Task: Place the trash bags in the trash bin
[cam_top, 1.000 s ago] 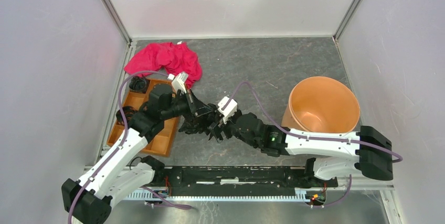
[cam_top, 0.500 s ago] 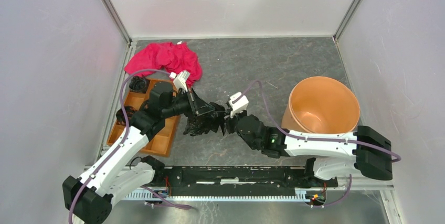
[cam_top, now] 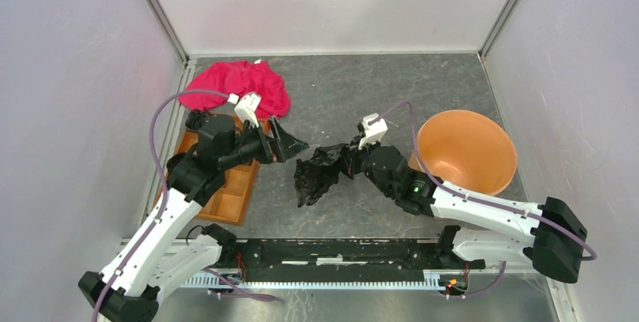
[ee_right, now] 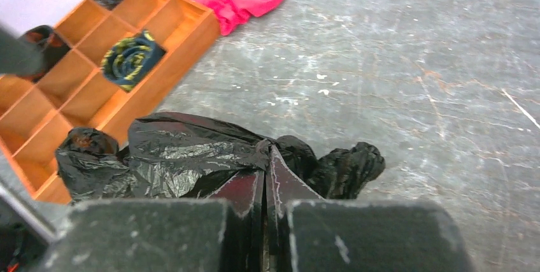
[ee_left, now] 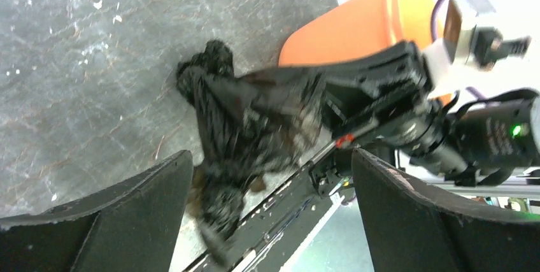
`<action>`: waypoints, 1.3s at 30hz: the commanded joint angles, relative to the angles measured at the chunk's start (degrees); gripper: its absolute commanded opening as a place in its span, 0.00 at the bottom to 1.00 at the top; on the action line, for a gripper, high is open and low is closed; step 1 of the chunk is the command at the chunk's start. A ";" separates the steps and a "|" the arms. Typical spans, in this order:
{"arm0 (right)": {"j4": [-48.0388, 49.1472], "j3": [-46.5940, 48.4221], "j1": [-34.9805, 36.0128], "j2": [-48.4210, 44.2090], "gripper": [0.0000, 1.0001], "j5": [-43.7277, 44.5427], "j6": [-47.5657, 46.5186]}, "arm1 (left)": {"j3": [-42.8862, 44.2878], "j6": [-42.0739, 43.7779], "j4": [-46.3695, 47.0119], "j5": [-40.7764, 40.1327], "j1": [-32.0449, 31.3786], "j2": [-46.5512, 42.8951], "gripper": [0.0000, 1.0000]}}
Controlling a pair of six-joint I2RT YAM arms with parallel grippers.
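The crumpled, glossy black trash bag (cam_top: 315,176) hangs at mid-table from my right gripper (cam_top: 348,157). In the right wrist view that gripper (ee_right: 269,155) is shut, pinching a fold of the bag (ee_right: 172,154). The orange trash bin (cam_top: 466,152) stands upright just right of that gripper, with nothing showing inside. My left gripper (cam_top: 292,143) is open, left of the bag and apart from it. Seen from the left wrist, its fingers (ee_left: 121,214) spread wide with the bag (ee_left: 242,116) beyond them and the bin (ee_left: 356,30) behind.
A red cloth (cam_top: 241,84) lies at the back left. An orange-brown compartment tray (cam_top: 240,186) sits under my left arm, holding small dark rolls (ee_right: 130,55). The black rail (cam_top: 339,250) runs along the near edge.
My left gripper opened, released the bag and rose a little. My right gripper shut on the bag and carried it right, toward the bin.
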 commanded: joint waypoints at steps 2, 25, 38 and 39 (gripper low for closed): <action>-4.99 3.41 -4.41 -0.76 0.00 -3.19 1.20 | -7.58 0.19 -1.38 0.92 -0.30 -3.39 1.00; -6.78 5.99 -7.53 -3.30 0.00 -6.81 2.22 | -43.06 -28.37 48.89 12.15 -1.26 -13.30 0.80; -7.55 3.21 -7.51 -1.40 0.00 -6.08 -0.15 | -31.83 -16.28 21.41 -5.00 -1.75 -7.29 0.02; -8.45 3.64 -7.62 -0.65 0.00 -4.38 -1.39 | -28.89 -14.64 16.27 -9.14 -1.27 -6.21 0.02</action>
